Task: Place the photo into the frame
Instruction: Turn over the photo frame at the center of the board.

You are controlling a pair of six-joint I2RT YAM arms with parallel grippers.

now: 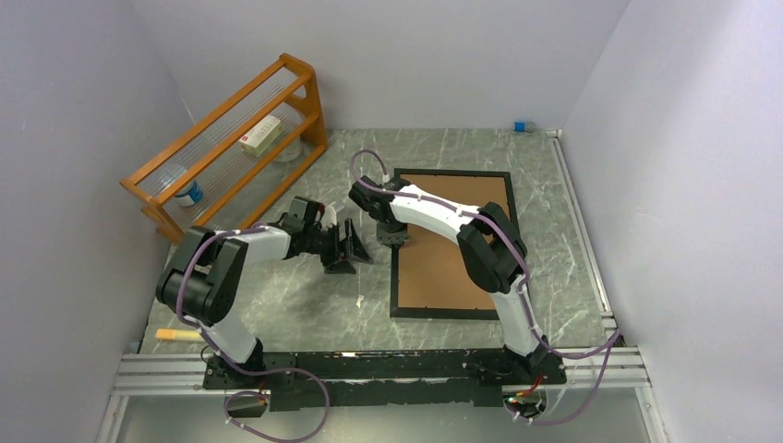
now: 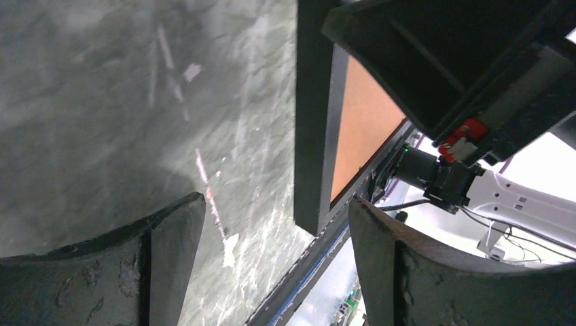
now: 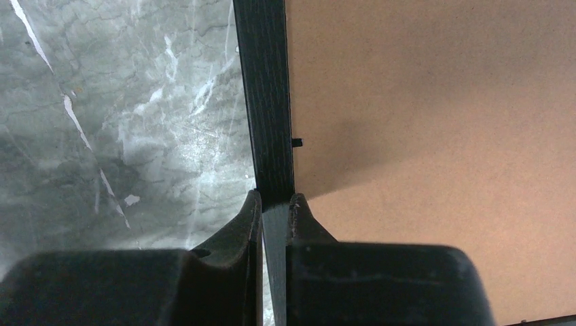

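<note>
The right claw [image 3: 275, 202] pinches the left edge of the big black-edged picture frame [image 3: 267, 88]. The left claw [image 2: 275, 217], spread wide, hangs just beside that edge.

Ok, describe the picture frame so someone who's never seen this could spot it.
Start at the green marble table. Right of centre lies the frame, its brown backing board facing up. Unlike the orange rack at the far left, it has a thin black border, pinched by the right gripper.

The left arm [image 1: 263, 242] and right arm [image 1: 429, 208] had white shells, black joints and purple cables [image 1: 352, 166] above the base plate [image 1: 369, 380]; the left claw [image 1: 351, 254] and right claw [image 1: 392, 238] were black.
</note>
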